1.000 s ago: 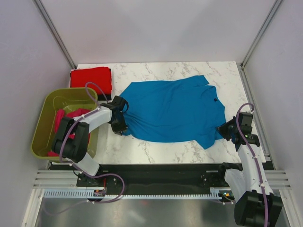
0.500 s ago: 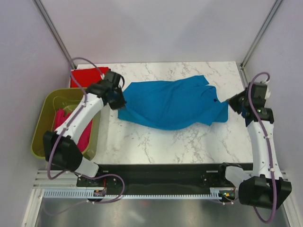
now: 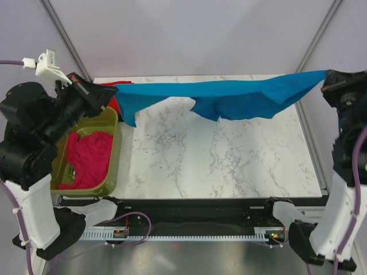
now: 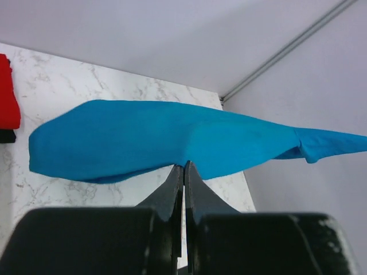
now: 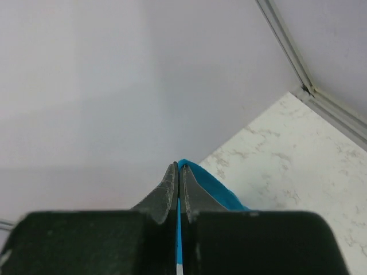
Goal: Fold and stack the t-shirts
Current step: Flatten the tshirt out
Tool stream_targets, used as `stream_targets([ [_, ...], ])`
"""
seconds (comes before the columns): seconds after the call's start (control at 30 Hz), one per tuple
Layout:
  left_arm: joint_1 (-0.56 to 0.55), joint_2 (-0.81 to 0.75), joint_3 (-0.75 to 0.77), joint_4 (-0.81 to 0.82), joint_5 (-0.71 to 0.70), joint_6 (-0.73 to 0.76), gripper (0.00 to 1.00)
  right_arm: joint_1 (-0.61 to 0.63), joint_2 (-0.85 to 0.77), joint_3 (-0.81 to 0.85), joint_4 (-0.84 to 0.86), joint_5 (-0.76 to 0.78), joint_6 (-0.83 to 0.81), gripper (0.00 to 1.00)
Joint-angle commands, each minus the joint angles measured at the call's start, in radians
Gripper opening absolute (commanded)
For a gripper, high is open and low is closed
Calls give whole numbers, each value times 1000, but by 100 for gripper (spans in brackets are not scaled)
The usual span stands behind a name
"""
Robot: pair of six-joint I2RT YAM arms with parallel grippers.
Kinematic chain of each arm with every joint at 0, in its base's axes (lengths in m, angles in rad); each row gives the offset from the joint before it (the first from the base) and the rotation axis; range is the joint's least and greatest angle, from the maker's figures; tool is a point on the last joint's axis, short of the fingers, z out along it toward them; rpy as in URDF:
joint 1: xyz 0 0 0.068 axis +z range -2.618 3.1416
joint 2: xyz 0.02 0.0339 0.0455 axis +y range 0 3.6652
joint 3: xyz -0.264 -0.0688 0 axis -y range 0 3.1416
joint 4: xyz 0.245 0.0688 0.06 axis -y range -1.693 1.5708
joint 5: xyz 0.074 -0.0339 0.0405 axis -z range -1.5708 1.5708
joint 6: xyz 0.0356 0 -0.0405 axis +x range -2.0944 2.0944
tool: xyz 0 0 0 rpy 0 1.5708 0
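- The blue t-shirt hangs in the air, strung between the left pincer and the right pincer, clear above the desk.
- Both pincers are clamped fully together. Each nips a thin edge of the blue cloth, with no gap showing between the jaws in either wrist view.
- The cloth looks light, soft and limp. It sags between the two pincers and would likely drape or slide rather than keep a shape.
- With so little fabric in each pinch, a harder pull apart could slip an edge free.
- Good holds are probably the outer edges or corners, as now. Which corners are held I cannot tell.
- It is solid bright blue. One flap droops just below the left pincer and a bunched fold hangs midway between the two.
- The red t-shirt lies folded on the desk just beyond the left pincer.
- The magenta-pink t-shirt lies crumpled in the olive tub, below the left pincer.
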Motion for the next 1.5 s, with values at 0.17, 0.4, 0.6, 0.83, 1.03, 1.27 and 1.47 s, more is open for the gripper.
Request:
stream_targets([
  [0.17,-1,-63,33,-106,163,-8,2,0,-184,178,-109,40,32,0],
  [0.4,-1,-34,-130,-51,139,23,2,0,-115,97,-91,-30,-18,0],
  [0.6,-1,134,-294,132,79,20,2,0,27,-104,113,-12,-106,0],
  [0.83,16,562,-42,223,-23,70,2,-3,328,-83,385,-18,-162,0],
  [1.03,38,781,423,223,-28,26,2,-19,670,401,408,-151,-210,0],
  [1.27,58,663,303,309,54,-11,2,-34,599,429,486,-204,-244,0],
  [1.47,52,448,-125,328,131,36,2,-34,301,-52,498,9,-245,0],
])
